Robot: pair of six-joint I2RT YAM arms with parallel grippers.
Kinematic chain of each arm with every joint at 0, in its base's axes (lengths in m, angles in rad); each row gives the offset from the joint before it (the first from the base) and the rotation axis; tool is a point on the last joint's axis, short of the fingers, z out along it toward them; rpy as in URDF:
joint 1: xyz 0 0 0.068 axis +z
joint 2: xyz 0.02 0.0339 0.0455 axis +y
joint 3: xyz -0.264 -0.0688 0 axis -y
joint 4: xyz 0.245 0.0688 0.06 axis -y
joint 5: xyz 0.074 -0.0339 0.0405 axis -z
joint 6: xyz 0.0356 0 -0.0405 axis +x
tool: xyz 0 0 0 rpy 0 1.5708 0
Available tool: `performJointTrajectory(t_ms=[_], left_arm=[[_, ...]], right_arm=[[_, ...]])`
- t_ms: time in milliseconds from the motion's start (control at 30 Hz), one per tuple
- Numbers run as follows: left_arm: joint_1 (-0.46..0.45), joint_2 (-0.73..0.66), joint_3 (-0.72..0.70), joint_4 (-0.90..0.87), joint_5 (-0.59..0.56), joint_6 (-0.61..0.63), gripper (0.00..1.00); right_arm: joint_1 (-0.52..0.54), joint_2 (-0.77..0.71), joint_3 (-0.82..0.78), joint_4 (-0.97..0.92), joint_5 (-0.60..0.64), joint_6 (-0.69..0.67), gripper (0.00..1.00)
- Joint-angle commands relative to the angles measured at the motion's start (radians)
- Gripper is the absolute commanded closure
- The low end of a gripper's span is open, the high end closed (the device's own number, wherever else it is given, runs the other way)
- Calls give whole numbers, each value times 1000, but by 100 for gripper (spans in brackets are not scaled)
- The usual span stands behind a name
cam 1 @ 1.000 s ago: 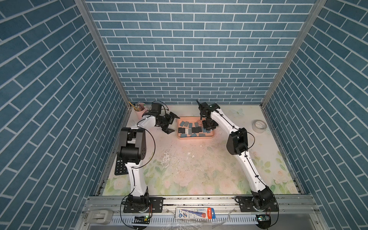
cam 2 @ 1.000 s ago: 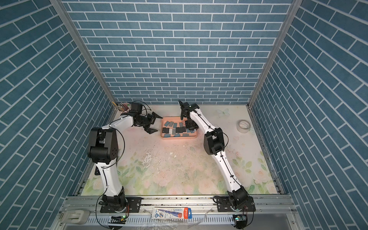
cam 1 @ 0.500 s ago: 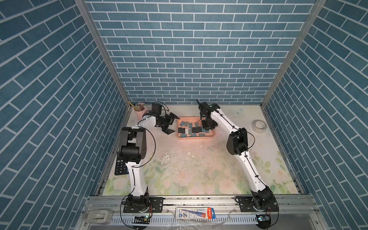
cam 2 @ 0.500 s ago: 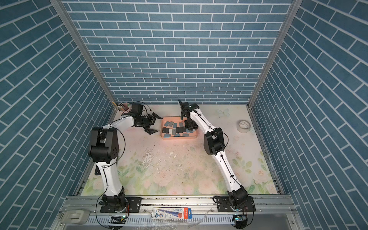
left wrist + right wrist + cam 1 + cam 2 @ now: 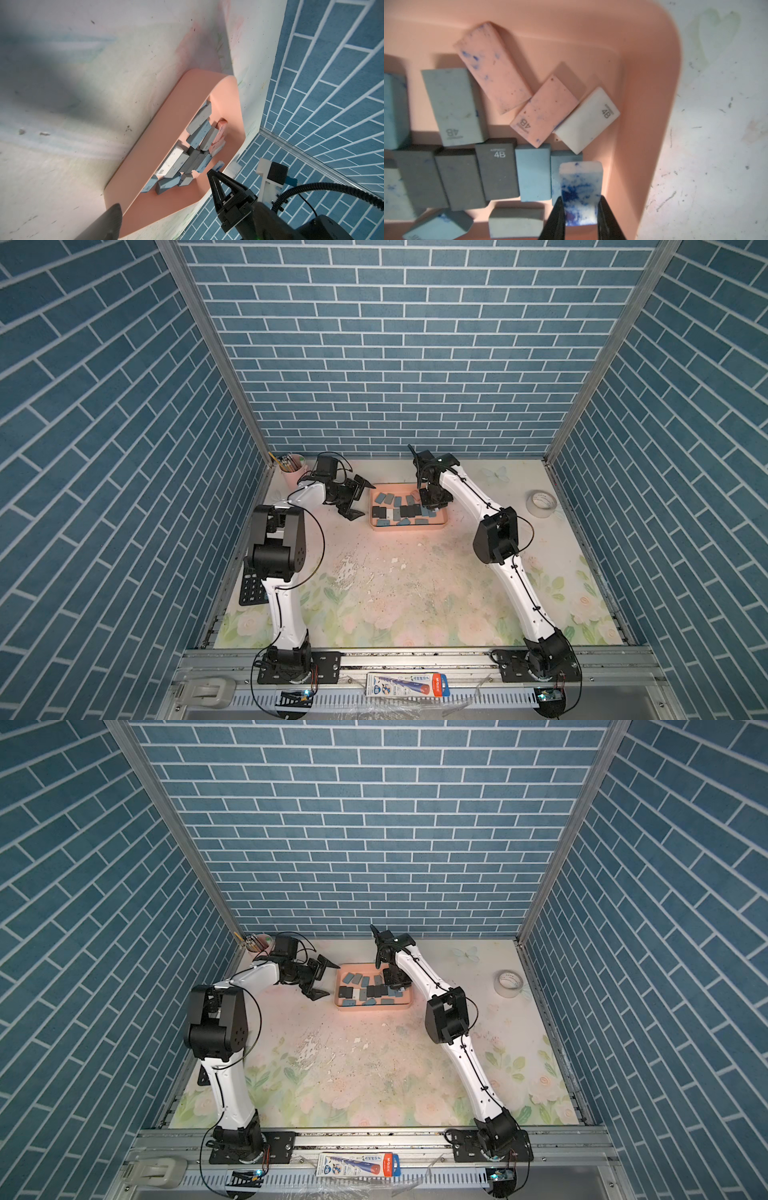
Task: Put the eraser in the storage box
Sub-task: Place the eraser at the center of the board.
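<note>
**Right tool (image 5: 580,207) clenched on a blue-stained eraser (image 5: 580,182) over the storage box (image 5: 643,108)**

We see the salmon-pink storage box holding a loose layer of other erasers (image 5: 497,170): dark grey, pale blue, pink and one white. Most lie flat, and several touch edge to edge in a row across the middle. In both top views the box (image 5: 409,528) (image 5: 374,1007) sits on the bench (image 5: 395,572) toward the back wall, between the two arms.

Bare pink floor shows along the far side of the box and in a strip between the erasers and the rounded end wall nearer the right arm. The left tool (image 5: 359,499) (image 5: 326,978) hangs just outside the opposite short edge, its fingers spread wide and holding nothing. A pencil cup (image 5: 293,468) stands in the back corner behind that arm. A tape roll (image 5: 541,502) lies well apart on the right side.

The right tool (image 5: 430,506) pinches the white eraser by its two sides. The eraser stands on end inside the box's outline, close to that end wall and directly above a pale blue eraser. We cannot tell whether it touches the one beneath.
</note>
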Motion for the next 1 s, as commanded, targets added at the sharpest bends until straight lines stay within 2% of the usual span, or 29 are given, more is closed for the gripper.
performJointTrajectory(t_ms=[0,967], left_arm=[[2,15,17,-18,-5,10,0],[8,4,12,-19,-4,9,0]], right_arm=[[-18,-31,6,-29,36,17,75],[-19,49,-27,-25,40,13,72]])
